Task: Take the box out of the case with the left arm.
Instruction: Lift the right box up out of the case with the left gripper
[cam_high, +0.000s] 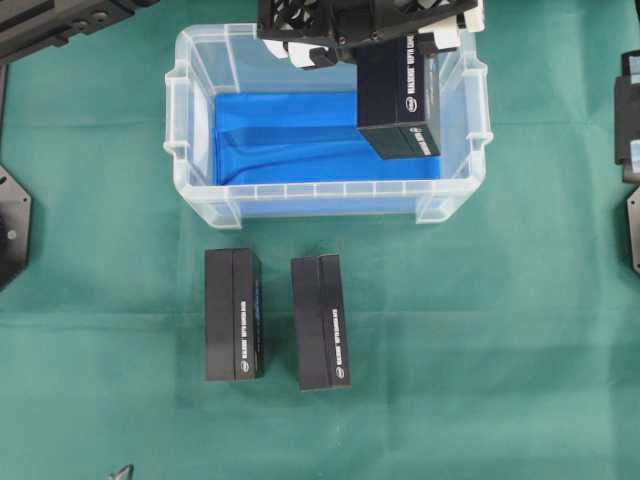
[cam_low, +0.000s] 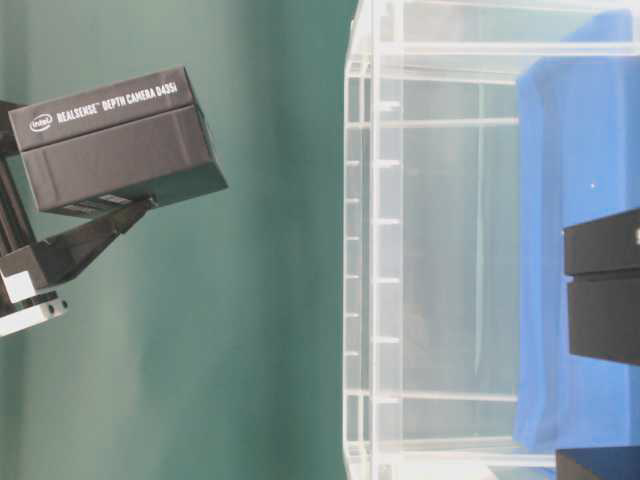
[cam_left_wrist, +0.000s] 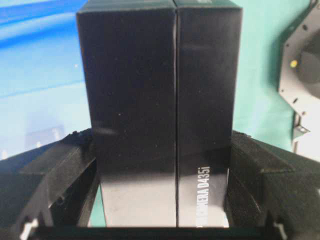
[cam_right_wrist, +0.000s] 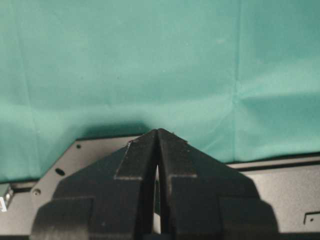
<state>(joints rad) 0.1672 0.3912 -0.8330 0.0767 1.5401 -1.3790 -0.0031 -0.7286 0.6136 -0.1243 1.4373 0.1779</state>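
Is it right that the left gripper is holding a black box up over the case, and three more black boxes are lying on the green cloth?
Not quite. The left gripper does hold the black box over the case, but only two boxes lie on the green cloth, not three. The overhead view shows it.

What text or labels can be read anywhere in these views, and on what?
"intel REALSENSE DEPTH CAMERA D435i": side of the held box, table-level view.
"...CAMERA D435i", partly cut off: same box, held in the left gripper, left wrist view.
White print on the two boxes on the cloth: too small to read.
Right wrist view: none.
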